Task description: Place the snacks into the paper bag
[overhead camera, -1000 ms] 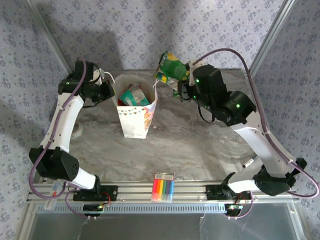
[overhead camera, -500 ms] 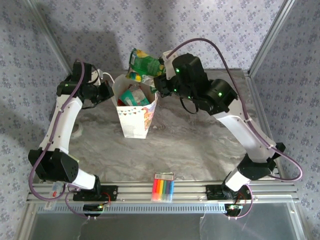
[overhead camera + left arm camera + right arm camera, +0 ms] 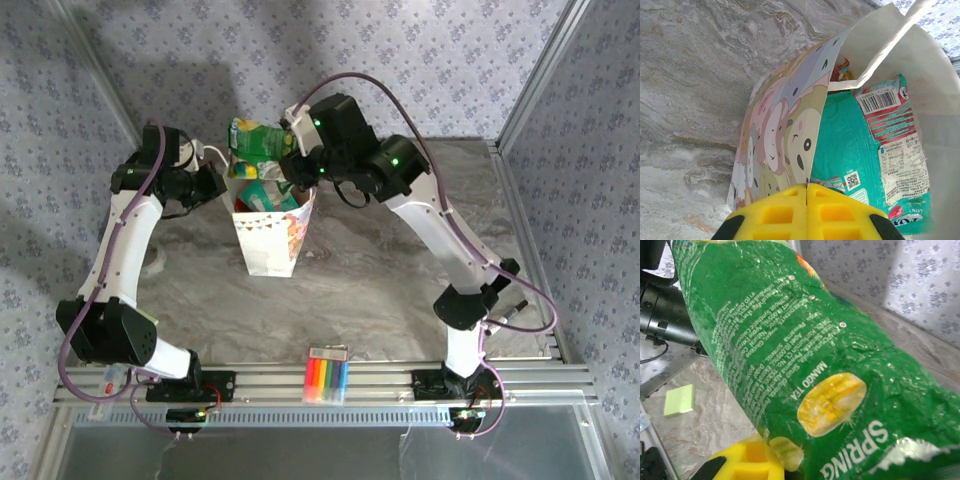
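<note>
Green packet (image 3: 252, 138) over bag (image 3: 270, 248) — right gripper (image 3: 284, 164) outstretched.

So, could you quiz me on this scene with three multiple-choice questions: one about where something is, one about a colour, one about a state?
1. Where is the green packet?
A) held at the paper bag's open top
B) lying flat by the arm bases
C) under the bag

2. What colour is the barcoded packet inside the bag?
A) purple
B) teal
C) black

3. How is the left gripper?
A) wide open
B) shut on the bag's wall
C) shut on a pen

Answers:
1. A, the right gripper holds it at the bag's mouth.
2. B, the left wrist view shows it teal.
3. B, its yellow fingers pinch the paper wall.
</note>
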